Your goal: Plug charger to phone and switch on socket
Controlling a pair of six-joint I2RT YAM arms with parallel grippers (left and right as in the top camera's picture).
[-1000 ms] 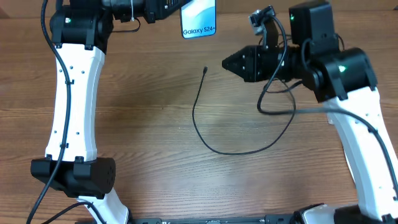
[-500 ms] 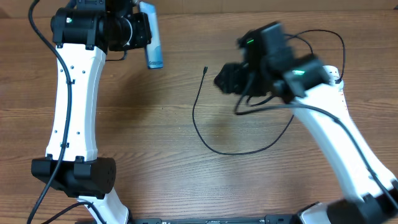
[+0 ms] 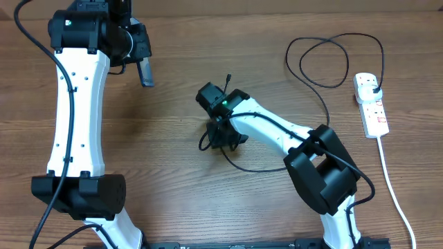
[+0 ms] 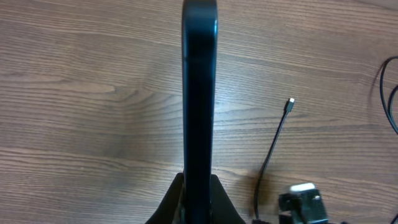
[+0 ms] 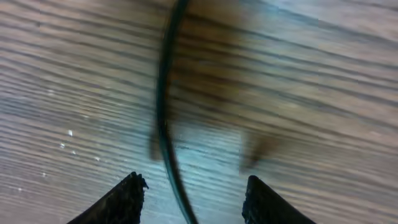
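Charger: a thin black cable lying on the wooden table. We see it run top to bottom through the right wrist view.
Plug tip: bare on the wood, just beyond the right wrist and pointing toward the far edge.
Right gripper: fingers spread wide with nothing held. The cable passes between them, closer to the left-hand finger in that view.
Left gripper: clamped on the phone, which it holds clear of the table and edge-on to its camera.
Socket: at the far right, well apart from both grippers, with the charger's white plug seated in it.
Key relation: the cable's long axis crosses the right fingers' closing line, so we judge the right arm the nearer one to take it. The tip lies further along the cable, just beyond the gripper toward the far edge.
Unclear: how high the fingers are above the wood — the view is blurred.
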